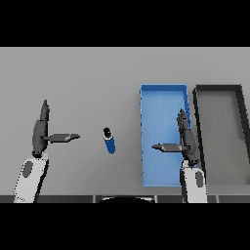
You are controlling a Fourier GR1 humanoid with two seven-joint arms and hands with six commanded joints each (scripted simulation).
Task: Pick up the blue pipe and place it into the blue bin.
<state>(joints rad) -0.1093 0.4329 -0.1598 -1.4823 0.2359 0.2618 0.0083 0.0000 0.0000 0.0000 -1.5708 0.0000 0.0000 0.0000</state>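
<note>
The blue pipe (109,140) stands on the grey table near the middle, its dark open end facing up. To its right lies the blue bin (163,97), a long shallow tray with nothing visible inside. My right hand (187,141) hovers over the bin's right side, fingers straight and thumb pointing left, holding nothing. My left hand (40,132) is at the left, well away from the pipe, fingers straight and thumb pointing right toward it, also holding nothing.
A dark grey bin (241,117) sits right beside the blue bin, at the table's right side. Bare table stretches behind and to the left of the pipe.
</note>
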